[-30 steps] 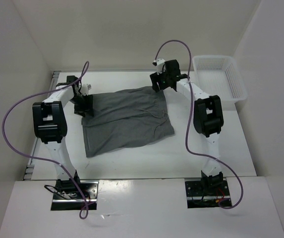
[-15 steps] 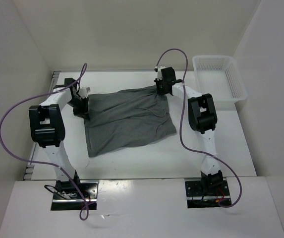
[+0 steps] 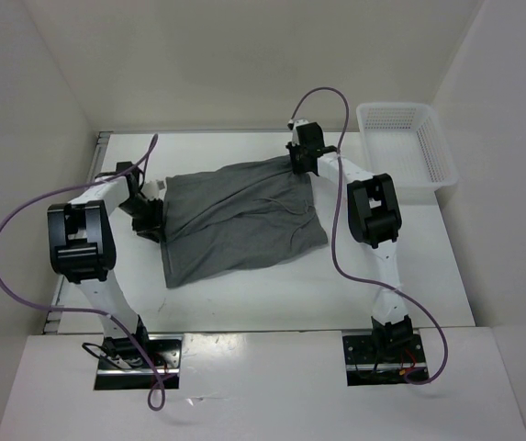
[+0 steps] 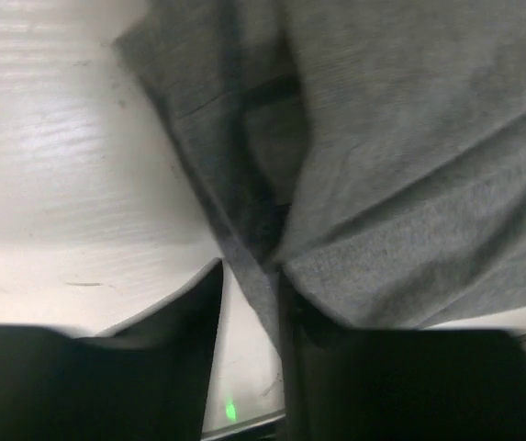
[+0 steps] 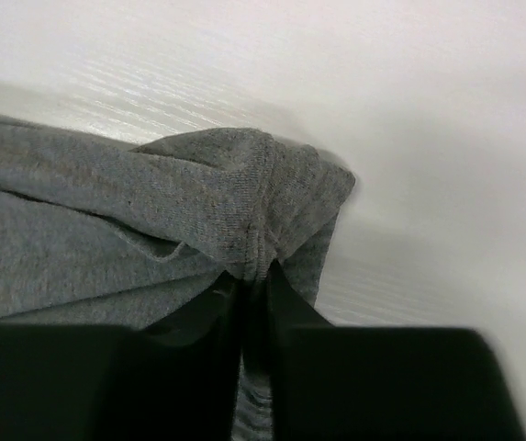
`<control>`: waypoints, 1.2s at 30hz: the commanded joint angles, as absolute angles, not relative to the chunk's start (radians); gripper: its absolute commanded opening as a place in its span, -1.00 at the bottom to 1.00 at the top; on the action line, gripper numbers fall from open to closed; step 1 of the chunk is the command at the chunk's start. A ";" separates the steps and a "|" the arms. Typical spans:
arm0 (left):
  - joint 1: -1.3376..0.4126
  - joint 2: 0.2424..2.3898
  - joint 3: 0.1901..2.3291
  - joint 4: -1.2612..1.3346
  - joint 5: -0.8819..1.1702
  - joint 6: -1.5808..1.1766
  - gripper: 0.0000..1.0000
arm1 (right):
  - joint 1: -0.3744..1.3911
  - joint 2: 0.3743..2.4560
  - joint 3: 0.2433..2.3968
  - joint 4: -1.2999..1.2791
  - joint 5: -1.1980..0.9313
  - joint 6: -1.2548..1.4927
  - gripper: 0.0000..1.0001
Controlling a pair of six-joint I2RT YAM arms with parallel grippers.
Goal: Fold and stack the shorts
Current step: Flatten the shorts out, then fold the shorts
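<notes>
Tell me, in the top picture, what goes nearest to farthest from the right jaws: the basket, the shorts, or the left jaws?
1. shorts, pinched in the right jaws at their far corner.
2. basket, off to the right.
3. left jaws, across the shorts on the left.

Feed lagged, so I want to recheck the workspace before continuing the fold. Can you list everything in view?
shorts: one pair, grey, spread on the middle of the table
basket: one, white mesh, far right, by the side wall
table: one, white, under the shorts
cables: two, purple, one looping off each arm
arms: two, white and black, bases at the near edge
left gripper: one, black, slightly open at the middle of the shorts' left edge
right gripper: one, black, shut on the shorts' far right corner
</notes>
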State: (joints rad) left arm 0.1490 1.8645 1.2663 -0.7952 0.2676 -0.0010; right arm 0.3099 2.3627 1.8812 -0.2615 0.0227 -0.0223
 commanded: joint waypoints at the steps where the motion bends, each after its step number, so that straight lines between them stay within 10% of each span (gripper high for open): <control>1: 0.170 1.875 1.308 -0.833 0.255 0.000 -0.16 | 0.313 2.333 1.893 -0.212 0.023 -0.063 -0.51; 9: 0.206 1.885 1.566 -0.818 0.274 0.000 0.46 | 0.313 2.267 1.911 -0.239 -0.064 -0.158 -0.20; 22: 0.161 2.276 1.879 -0.750 0.322 0.000 0.46 | 0.313 2.335 1.979 -0.219 -0.023 -0.184 -0.05; 28: 0.152 2.313 1.919 -0.716 0.379 0.000 0.46 | 0.313 2.375 2.017 -0.219 -0.035 -0.175 0.54; 36: 0.129 2.324 1.950 -0.716 0.377 0.000 0.28 | 0.313 2.416 2.057 -0.210 -0.044 -0.164 0.63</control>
